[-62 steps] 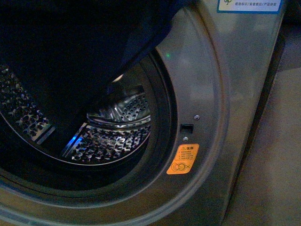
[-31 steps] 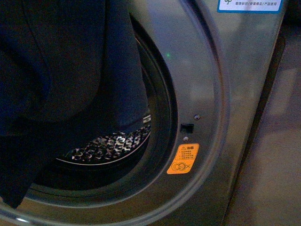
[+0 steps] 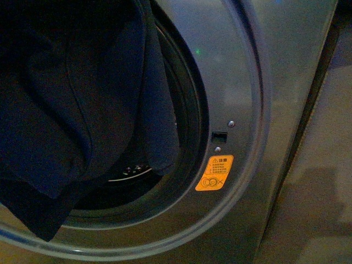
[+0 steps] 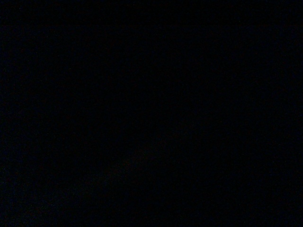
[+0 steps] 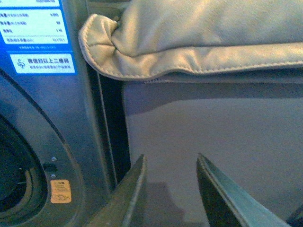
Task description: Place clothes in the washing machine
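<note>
Navy clothes [image 3: 71, 110] are hanging across the left of the porthole of the grey washing machine [image 3: 242, 82], draping out over its lower rim. An orange sticker [image 3: 214, 172] is showing just right of that rim. The left wrist view is dark, so I cannot tell the left tool's state. The right tool [image 5: 171, 163] is hovering spread and empty beside the machine, below a beige cushion [image 5: 199, 38].

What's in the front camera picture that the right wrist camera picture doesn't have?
Only the front view clearly shows the dark clothes draped across the round opening, hiding most of the drum. Only the right wrist view shows the open right gripper, a cream padded cushion and a blue label. Both show the grey washing machine and its orange sticker.
</note>
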Controlling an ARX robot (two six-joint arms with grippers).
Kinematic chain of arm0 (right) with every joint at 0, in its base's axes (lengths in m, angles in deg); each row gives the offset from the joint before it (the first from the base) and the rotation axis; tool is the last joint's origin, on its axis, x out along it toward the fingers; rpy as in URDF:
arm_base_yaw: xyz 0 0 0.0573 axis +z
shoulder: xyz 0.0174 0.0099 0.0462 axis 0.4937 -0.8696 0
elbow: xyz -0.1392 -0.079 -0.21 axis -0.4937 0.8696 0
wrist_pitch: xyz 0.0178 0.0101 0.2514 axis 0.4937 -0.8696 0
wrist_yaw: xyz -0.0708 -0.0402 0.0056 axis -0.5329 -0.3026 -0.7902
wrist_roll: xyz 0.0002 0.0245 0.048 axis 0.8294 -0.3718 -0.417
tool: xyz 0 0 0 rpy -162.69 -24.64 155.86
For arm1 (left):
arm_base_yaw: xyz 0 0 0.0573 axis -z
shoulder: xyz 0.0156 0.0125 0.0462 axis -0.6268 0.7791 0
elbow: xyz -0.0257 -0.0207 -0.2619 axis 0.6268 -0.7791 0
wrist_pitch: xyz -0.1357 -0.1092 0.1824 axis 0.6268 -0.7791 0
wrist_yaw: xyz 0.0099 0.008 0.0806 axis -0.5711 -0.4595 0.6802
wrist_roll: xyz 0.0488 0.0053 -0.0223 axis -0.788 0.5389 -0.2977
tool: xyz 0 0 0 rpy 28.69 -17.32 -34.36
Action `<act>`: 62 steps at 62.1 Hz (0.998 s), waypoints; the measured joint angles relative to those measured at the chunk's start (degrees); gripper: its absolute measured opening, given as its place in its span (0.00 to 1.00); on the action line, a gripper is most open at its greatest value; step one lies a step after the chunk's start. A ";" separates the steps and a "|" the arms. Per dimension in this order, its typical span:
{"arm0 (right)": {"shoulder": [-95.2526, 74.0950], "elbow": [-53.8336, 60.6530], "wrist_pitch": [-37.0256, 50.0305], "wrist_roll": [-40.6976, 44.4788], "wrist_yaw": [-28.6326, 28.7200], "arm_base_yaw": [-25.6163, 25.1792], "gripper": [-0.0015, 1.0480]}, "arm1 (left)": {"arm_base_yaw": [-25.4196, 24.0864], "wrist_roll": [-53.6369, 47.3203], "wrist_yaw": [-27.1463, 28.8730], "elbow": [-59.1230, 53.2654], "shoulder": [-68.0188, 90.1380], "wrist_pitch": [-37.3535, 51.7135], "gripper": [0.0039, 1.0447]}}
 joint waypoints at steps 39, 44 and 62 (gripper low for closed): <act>11.28 11.93 0.79 -0.15 15.54 -16.44 0.02 | 0.42 -7.30 6.60 2.56 17.31 -0.22 0.12; 12.11 12.68 0.70 -0.15 15.74 -16.76 0.02 | 0.22 -8.26 7.54 3.30 19.54 -0.26 0.12; 18.84 14.53 -5.35 -0.15 15.93 -16.92 0.02 | 0.15 -11.80 9.49 11.61 28.00 -2.97 0.12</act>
